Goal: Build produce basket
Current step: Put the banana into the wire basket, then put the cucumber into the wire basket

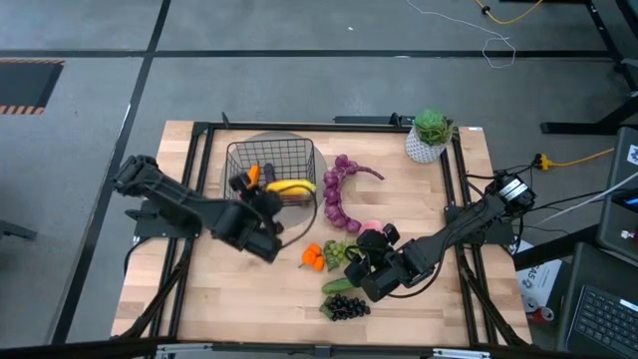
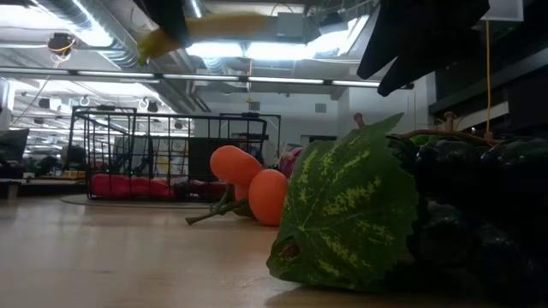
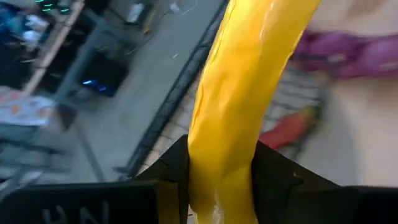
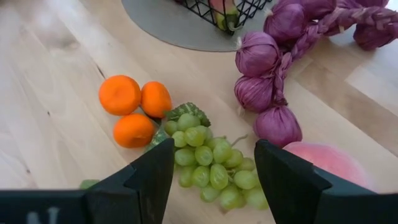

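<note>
While the left end effector [image 1: 282,192] is hanging over the near edge of the basket [image 1: 271,157], its fingers [image 3: 168,177] are pinching a yellow banana [image 3: 239,106] between them; the high view shows the banana lying crosswise above the basket's rim. The basket, black wire mesh, is sitting on a grey round mat [image 4: 168,25] at the far-left part of the worktop [image 1: 199,299], with red pieces [image 2: 128,186] already lying inside it.

The right end effector [image 4: 213,171] is hovering well above the green grapes [image 4: 211,167], fingers spread and gripping nothing, one finger on each side of the bunch. Three orange pieces [image 4: 134,109] are lying just beside the grapes. The purple string of bulbs [image 1: 337,189] is curving from beside the basket toward the pink peach [image 4: 323,162], which is lying near the last bulb. Dark grapes [image 1: 346,307] with a green leaf [image 2: 347,210] are lying at the worktop's near edge. A white pot with a green plant [image 1: 430,138] is standing at the far-right corner.
</note>
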